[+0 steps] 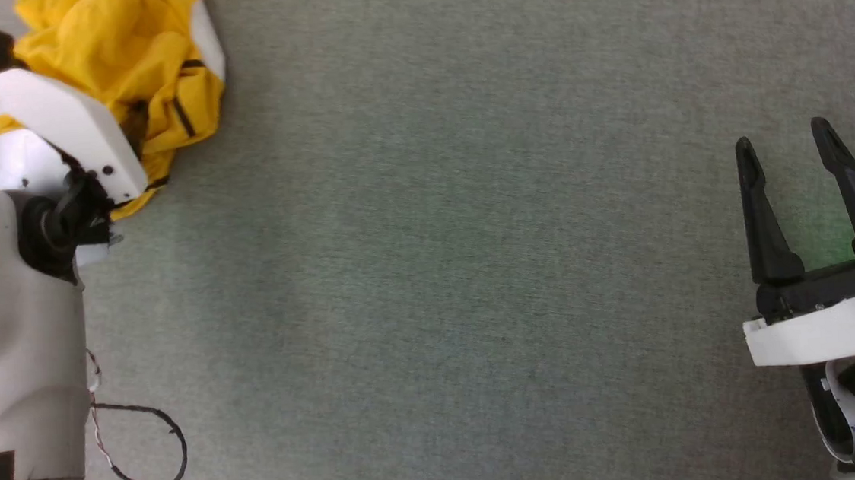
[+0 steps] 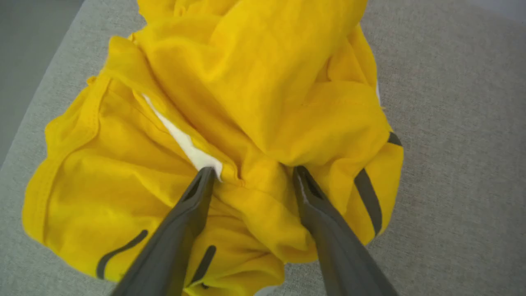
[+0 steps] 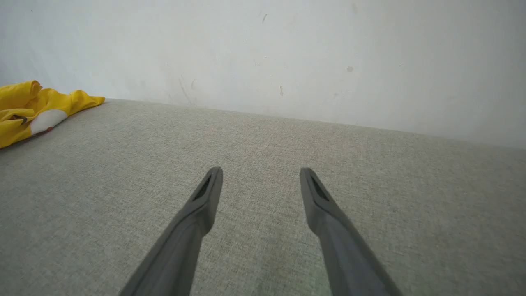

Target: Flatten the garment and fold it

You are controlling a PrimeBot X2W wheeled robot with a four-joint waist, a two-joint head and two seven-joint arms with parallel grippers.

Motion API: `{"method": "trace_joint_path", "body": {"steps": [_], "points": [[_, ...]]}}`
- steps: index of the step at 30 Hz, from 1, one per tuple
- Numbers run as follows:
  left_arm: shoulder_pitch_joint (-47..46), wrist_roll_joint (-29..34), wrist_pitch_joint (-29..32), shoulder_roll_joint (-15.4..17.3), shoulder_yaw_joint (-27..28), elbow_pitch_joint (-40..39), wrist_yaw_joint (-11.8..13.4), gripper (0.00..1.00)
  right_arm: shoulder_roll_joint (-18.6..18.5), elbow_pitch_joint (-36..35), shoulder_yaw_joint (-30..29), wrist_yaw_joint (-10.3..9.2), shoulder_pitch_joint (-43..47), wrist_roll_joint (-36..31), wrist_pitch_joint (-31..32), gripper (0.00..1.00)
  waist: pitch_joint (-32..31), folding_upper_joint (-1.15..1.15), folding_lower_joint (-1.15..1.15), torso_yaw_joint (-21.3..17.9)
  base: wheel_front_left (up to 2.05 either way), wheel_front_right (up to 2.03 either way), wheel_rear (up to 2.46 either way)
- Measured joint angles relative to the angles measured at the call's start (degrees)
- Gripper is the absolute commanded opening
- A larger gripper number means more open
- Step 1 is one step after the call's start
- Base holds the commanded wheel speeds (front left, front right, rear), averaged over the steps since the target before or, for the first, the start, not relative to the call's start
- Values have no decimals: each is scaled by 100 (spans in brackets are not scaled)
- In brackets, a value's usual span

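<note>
since the shirt [image 2: 263, 102] is seen bunched right at the tips of the spread, empty left tool [image 2: 253, 170], nothing is flattened or folded yet; the right tool [image 1: 781, 133], also spread and empty, is seen well apart.

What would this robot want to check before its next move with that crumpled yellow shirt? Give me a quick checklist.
1. Left gripper open: ok, jaws spread wide.
2. Cloth between the jaws: ok, a fold of the crumpled mustard-yellow cloth T-shirt bulges up between them.
3. Tips touching the cloth: ok, both are against its folds.
4. Shirt lying flat: not ok, it is bunched in a heap.
5. Right gripper free: ok, open above the grey woven surface, well apart from the shirt.
</note>
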Motion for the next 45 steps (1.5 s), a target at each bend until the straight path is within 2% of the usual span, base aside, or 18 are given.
{"method": "trace_joint_path", "body": {"steps": [1, 2, 3, 4, 9, 15, 25, 31, 37, 45], "points": [[18, 1, 7, 21, 8, 5, 38, 100, 2, 11, 7, 0, -22, 14, -3, 100, 38, 0, 0, -38, 0, 0, 0], [35, 0, 25, 30, 16, 13, 58, 80, 1, 25, 14, 0, -53, 22, -12, 100, 73, 0, 0, -72, 0, 0, 0], [51, 0, 27, 30, 19, 13, 67, 29, 1, 33, 15, 0, -76, 24, -19, 100, 106, 0, 0, -102, 0, 0, 0], [58, -1, 11, 32, 27, 12, 68, 0, 1, 48, 15, 0, -91, 29, -35, 100, 136, 0, 0, -131, 0, 0, 0], [65, -37, -10, 116, 84, -27, 75, 0, 10, 205, 21, 0, -143, 58, -101, 100, 173, 0, 1, -238, 0, 0, 0], [123, -12, -137, 343, 84, -145, 40, 0, 76, 457, 67, 0, -191, 138, -255, 100, -76, 0, 0, -276, 0, 0, 0], [-126, 52, -188, 848, 167, -589, -64, 0, 218, 1016, -42, 0, -76, 309, -549, 100, -903, 0, -1, -423, 0, 0, 0], [-424, 45, 118, 950, 96, -944, -159, 0, 223, 1306, -254, 0, 302, 632, -649, 100, -1513, 0, -2, -573, 0, 0, 0], [-659, -140, 443, 789, -118, -1393, -290, 0, 224, 1402, -414, 0, 625, 845, -686, 100, -2070, 0, -2, -758, 0, 0, 0], [-739, -468, 709, 103, -557, -1942, -414, 0, 224, 1401, -630, 0, 780, 934, -701, 100, -2593, 0, -2, -1114, 0, 0, 0]]}}
